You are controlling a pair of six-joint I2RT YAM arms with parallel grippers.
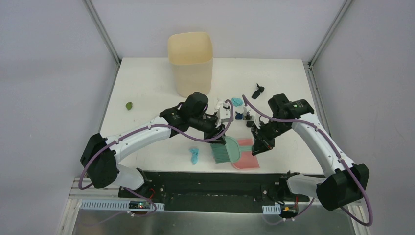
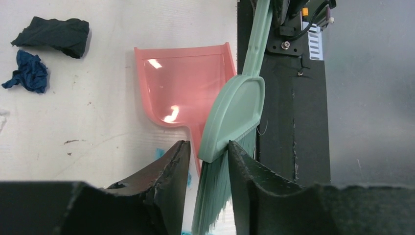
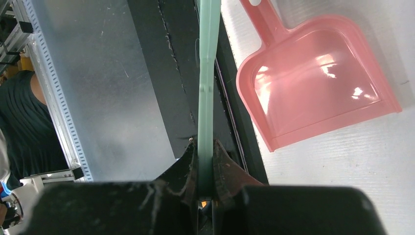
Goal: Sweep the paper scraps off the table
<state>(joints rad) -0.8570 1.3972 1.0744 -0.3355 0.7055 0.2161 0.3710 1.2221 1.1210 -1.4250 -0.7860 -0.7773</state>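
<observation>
From where I stand, the sweeping proper has not begun. The paper scraps (image 1: 237, 101) all lie on the table (image 1: 147, 78): a cluster of light blue, white, navy and black wads to the right of the cream bin (image 1: 191, 61) and somewhat in front of it, a green one (image 1: 129, 105) well apart at the left, and one light blue wad (image 1: 194, 155) near the front edge, just beside the teal brush (image 2: 235, 112). The pink dustpan (image 3: 313, 83) rests flat on the table with nothing in it. The right gripper (image 3: 205, 144) is clenched tight on the brush's thin handle. The left gripper (image 2: 209, 144) straddles the brush head, one finger against the bristles, but I cannot tell whether it truly grips. By my reckoning, every scrap is left to gather, and the pan has yet to be picked up.
</observation>
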